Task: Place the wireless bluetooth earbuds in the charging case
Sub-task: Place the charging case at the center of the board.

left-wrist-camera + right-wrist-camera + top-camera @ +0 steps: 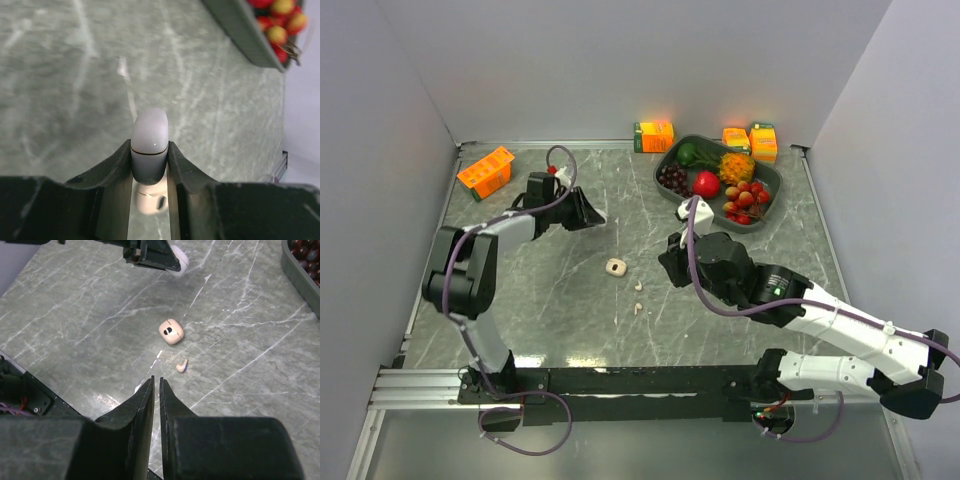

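I can read no text, brand or number in any view; the orange carton [485,172] at the far left of the desk [570,300] carries print, but it is too small for me to make out; the same holds for the orange-and-green carton [654,136] by the back wall and the two small cartons [736,139] further right; the white charging case [149,125] in the left gripper [149,147] jaws shows me only a seam line; the beige case [171,331] shows a dark spot, not letters.
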